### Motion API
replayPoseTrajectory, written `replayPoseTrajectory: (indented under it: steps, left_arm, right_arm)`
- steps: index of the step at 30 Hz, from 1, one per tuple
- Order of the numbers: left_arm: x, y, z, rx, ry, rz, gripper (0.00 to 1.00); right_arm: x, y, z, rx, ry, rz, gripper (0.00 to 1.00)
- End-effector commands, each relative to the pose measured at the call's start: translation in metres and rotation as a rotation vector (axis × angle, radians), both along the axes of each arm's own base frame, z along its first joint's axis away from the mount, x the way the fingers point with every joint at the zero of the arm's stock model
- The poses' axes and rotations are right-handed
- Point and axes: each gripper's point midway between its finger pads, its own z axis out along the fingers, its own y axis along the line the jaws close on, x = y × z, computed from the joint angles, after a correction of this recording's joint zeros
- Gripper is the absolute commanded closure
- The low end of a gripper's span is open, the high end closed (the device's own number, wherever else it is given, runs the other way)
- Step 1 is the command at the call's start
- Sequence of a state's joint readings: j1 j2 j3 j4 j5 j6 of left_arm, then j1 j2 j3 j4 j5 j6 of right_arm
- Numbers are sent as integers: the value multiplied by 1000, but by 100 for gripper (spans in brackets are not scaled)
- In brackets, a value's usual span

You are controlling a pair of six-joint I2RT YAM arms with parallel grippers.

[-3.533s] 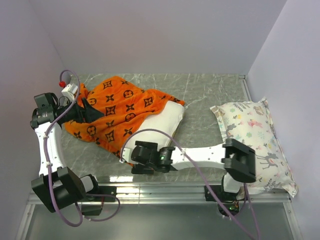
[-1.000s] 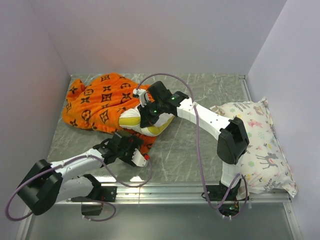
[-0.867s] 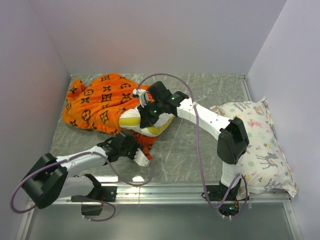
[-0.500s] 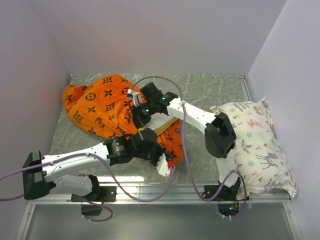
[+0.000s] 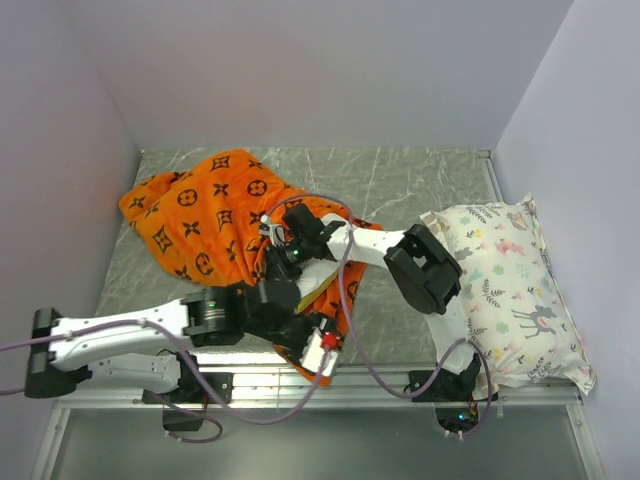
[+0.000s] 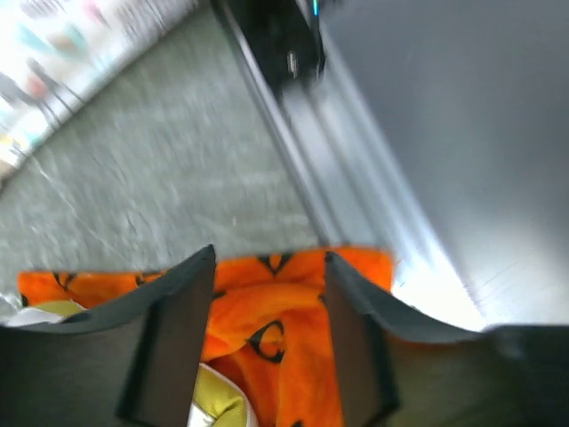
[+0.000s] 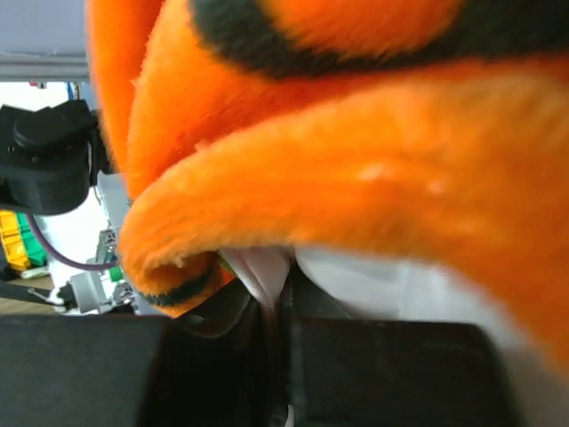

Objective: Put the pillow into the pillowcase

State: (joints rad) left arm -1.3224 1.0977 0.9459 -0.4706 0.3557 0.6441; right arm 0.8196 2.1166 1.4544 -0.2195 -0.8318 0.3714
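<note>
The orange pillowcase point(image 5: 200, 215) with black marks lies bunched at centre-left of the table. It covers nearly all of the pillow in the top view. My left gripper point(image 5: 318, 350) is at the case's near right corner. In the left wrist view it point(image 6: 269, 267) is open, with orange pillowcase point(image 6: 293, 356) lying between the fingers and the pillow's yellow band point(image 6: 218, 405) beside them. My right gripper point(image 5: 283, 250) is buried under the case's edge. In its wrist view it point(image 7: 284, 338) pinches a white fold of pillow point(image 7: 400, 285) beneath the orange pillowcase point(image 7: 356, 160).
A white pillow printed with deer and plants point(image 5: 510, 290) lies along the right wall. A metal rail point(image 5: 390, 378) runs along the near table edge. Both arms cross in front of the case, with purple cables point(image 5: 370, 350) looping over the table.
My left arm has swung right along the case's near edge to its corner. The case still does not fully cover the yellow and white pillow end seen a second ago. The right gripper has drawn back toward me.
</note>
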Motion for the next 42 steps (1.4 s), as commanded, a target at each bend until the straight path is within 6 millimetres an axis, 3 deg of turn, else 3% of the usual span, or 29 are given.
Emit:
replayPoseTrajectory:
  steps: [1,2,4,5,6,8,9,13,16,20,21,22,24,26,30,34,36,37,38,40,41,42]
  left_arm:
    - [-31,9,78,-182,175,-11,41]
    - [-32,14,83,-185,191,4,38]
    - [-23,26,91,-195,240,77,37]
    - [-19,34,96,-198,265,105,38]
    - [5,41,101,-213,283,197,38]
    - [28,55,114,-247,327,300,40]
    - [50,69,120,-274,340,383,41]
    - [94,94,145,-361,378,589,44]
    - [133,110,147,-410,428,758,47]
    - [196,125,111,-353,399,959,43]
    - [217,121,83,-273,428,1010,41]
    - [230,121,75,-231,416,1030,41]
    - [252,120,32,-89,442,1079,31]
    - [266,117,16,-69,413,1079,24]
    - [281,112,-35,40,320,1120,21]
    - [292,106,-61,95,327,1129,31]
    - [287,93,-65,94,369,1077,47]
    - [284,85,-60,82,388,1039,63]
    - [278,76,-57,77,410,999,69]
    - [257,46,-41,48,470,877,79]
    - [247,34,-33,35,483,830,91]
    - [229,15,-27,33,504,778,97]
  right_arm:
    - [-6,2,39,77,-124,7,80]
    - [-11,-2,43,67,-142,22,62]
    - [-22,-8,65,75,-184,43,48]
    - [-27,-21,62,32,-197,49,38]
    - [-28,-29,63,11,-215,48,34]
    - [-28,-56,70,-41,-294,53,34]
    - [-30,-69,64,-78,-304,50,34]
    - [-25,-114,73,-151,-370,15,34]
    - [-13,-148,80,-170,-364,-67,36]
    - [31,-196,80,-196,-359,-330,36]
    - [48,-209,74,-216,-350,-400,36]
    - [56,-214,68,-231,-331,-435,34]
    - [70,-220,60,-249,-285,-493,33]
    - [82,-225,43,-267,-207,-534,32]
    - [105,-221,30,-246,-145,-574,31]
    - [112,-213,22,-216,-95,-573,37]
    - [115,-207,20,-186,-83,-563,44]
    - [115,-203,21,-166,-68,-561,53]
    - [115,-200,20,-153,-52,-559,58]
    - [118,-191,19,-118,-24,-562,70]
    - [122,-186,23,-89,-25,-554,74]
    - [119,-179,21,-84,-12,-539,77]
